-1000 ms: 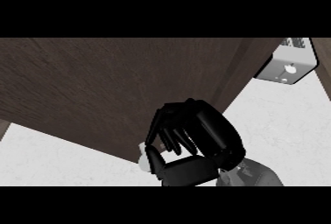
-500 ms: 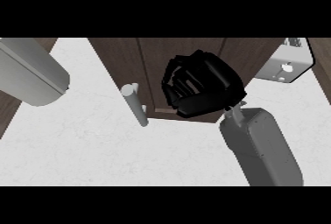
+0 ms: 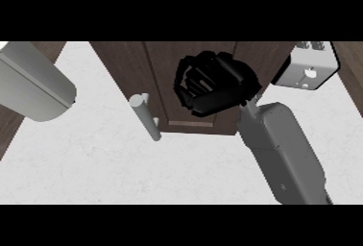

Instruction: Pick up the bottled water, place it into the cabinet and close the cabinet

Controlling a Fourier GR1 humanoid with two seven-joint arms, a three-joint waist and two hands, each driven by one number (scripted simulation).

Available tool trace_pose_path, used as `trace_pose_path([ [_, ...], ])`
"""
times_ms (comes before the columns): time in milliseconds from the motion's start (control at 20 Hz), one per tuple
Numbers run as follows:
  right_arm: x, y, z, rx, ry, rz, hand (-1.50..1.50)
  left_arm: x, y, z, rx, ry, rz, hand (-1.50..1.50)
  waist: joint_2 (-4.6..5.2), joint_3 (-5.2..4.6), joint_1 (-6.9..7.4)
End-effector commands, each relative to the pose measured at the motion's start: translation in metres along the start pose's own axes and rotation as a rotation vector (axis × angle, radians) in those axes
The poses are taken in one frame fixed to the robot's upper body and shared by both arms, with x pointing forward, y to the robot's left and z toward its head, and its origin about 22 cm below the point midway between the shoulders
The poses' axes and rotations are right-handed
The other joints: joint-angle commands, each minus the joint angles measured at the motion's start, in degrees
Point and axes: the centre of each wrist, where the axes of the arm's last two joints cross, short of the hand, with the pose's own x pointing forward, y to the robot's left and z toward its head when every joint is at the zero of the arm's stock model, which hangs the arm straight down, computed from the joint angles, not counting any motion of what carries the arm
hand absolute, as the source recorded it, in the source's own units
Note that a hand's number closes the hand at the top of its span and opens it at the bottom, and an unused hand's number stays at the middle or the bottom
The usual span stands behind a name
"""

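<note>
In front of the cabinet [image 3: 135, 67] door, the right hand [image 3: 212, 89] has its fingers curled, holding nothing; door handle [image 3: 145, 117] nearby.

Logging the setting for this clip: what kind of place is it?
Most likely a kitchen: a dark wood cabinet with a metal bar handle, a pale speckled counter, and a white toaster-like appliance at upper right.

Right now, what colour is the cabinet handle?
Light grey, seen in the head view: cabinet handle against the dark brown door.
</note>
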Motion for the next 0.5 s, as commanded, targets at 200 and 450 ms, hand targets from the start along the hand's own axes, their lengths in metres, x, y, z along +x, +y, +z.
trace_pose_path([
  [200,0.003,0.01,-0.042,0.031,0.008,-0.046,1.5,-0.002,0.001,-0.014,-0.031,0.024,0.014,-1.5,1.89,-0.93,2.05],
  [450,0.008,0.01,-0.04,0.039,0.004,-0.046,1.5,-0.003,0.001,-0.007,-0.034,0.03,0.022,-1.5,1.66,-0.96,2.51],
])
